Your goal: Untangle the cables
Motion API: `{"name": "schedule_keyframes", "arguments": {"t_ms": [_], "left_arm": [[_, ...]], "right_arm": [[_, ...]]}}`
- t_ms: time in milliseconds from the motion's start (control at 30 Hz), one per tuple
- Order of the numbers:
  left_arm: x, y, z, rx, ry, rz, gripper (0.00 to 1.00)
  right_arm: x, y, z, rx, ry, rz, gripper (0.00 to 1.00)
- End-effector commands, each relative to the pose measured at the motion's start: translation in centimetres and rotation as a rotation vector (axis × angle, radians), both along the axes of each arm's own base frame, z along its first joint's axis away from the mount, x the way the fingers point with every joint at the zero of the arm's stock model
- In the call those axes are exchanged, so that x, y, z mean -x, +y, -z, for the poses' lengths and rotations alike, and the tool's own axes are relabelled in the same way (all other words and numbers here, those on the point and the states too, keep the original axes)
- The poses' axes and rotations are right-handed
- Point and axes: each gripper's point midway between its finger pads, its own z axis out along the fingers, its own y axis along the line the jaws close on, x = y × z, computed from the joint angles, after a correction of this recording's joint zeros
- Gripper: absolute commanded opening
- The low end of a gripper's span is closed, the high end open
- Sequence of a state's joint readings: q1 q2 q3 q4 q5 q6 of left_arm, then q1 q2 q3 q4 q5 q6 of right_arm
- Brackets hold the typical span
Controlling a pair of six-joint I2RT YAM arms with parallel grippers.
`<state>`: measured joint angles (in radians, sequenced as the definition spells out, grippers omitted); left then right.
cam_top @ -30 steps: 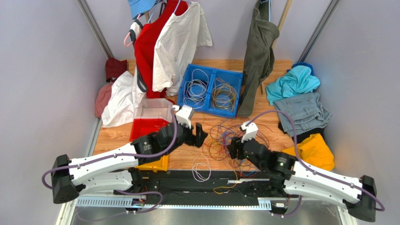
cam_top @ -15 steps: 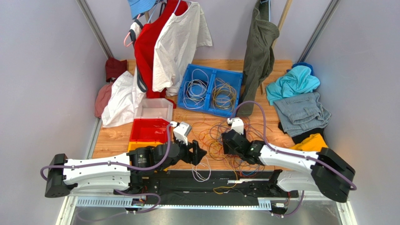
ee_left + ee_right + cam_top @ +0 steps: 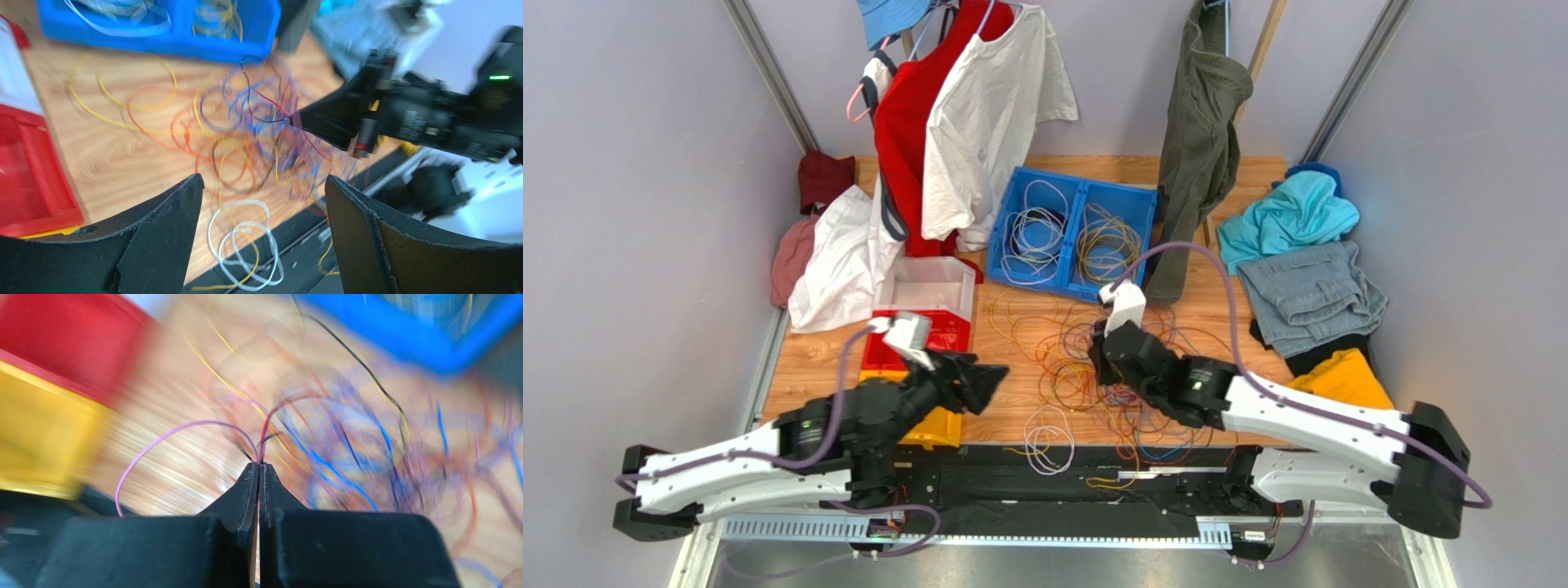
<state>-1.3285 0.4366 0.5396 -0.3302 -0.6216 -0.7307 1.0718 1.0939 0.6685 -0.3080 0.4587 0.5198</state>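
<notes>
Bench [image 3: 817, 355] cables [image 3: 1063, 380]: separating step

Well short of the blue bin [image 3: 1071, 233], the left end effector [image 3: 264, 179] hangs spread, empty. Cables lie heaped just before that bin; there the right end effector [image 3: 258, 468], pressed together, pinches strands, seen clearly only in its wrist view. Next, probably: draw them clear.

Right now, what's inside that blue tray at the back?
The blue tray has two compartments: mostly white cable coils in the left one, yellowish coils in the right. The hanging green garment hides part of its right edge.
</notes>
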Motion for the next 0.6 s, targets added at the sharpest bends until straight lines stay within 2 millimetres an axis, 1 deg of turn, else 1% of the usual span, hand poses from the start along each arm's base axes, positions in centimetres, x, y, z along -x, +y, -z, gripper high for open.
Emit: {"name": "schedule_keyframes", "arguments": {"t_ms": [0,33,67,133,233,267,300,400,433,467,500,533,567], "left_arm": [[-1.3,5.1,-3.4,0.076,-0.099,-0.146,0.82],[-1.3,5.6,-3.7,0.084,-0.105,-0.153,0.82],[-1.4,6.2,-3.9,0.083,-0.110,-0.167,0.81],[-1.4,6.5,-4.1,0.083,-0.112,-0.171,0.81],[-1.4,5.9,-3.9,0.063,-0.104,-0.162,0.82],[-1.3,5.4,-4.2,0.072,-0.109,-0.143,0.82],[-1.3,4.8,-4.1,0.056,-0.110,-0.131,0.83],[-1.1,2.9,-4.7,0.054,-0.136,-0.074,0.86],[-0.9,2.3,-4.9,0.055,-0.149,-0.050,0.87],[-0.6,1.2,-5.7,0.073,-0.176,-0.003,0.89],[-0.3,0.7,-6.0,0.084,-0.190,0.022,0.90],[-0.2,0.0,-5.5,0.082,-0.196,0.044,0.90],[0.1,-0.8,-6.2,0.117,-0.215,0.075,0.91]], "right_arm": [[-1.0,2.1,-13.3,-0.200,-0.203,-0.064,0.00],[-1.0,2.3,-15.9,-0.230,-0.235,-0.077,0.00],[-0.7,2.1,-16.7,-0.232,-0.239,-0.088,0.00],[-0.4,2.1,-18.6,-0.263,-0.251,-0.108,0.00],[0.8,2.2,-20.2,-0.325,-0.264,-0.167,0.00],[1.1,2.3,-20.7,-0.342,-0.270,-0.185,0.00],[1.7,2.6,-21.1,-0.361,-0.264,-0.222,0.00],[2.8,2.9,-22.7,-0.413,-0.262,-0.272,0.00],[3.1,2.7,-23.4,-0.431,-0.269,-0.283,0.00],[3.4,2.7,-24.2,-0.453,-0.269,-0.296,0.00],[3.7,2.7,-24.8,-0.467,-0.276,-0.307,0.00],[4.0,2.5,-25.6,-0.486,-0.285,-0.317,0.00],[4.3,2.3,-26.8,-0.508,-0.295,-0.330,0.00]]}}
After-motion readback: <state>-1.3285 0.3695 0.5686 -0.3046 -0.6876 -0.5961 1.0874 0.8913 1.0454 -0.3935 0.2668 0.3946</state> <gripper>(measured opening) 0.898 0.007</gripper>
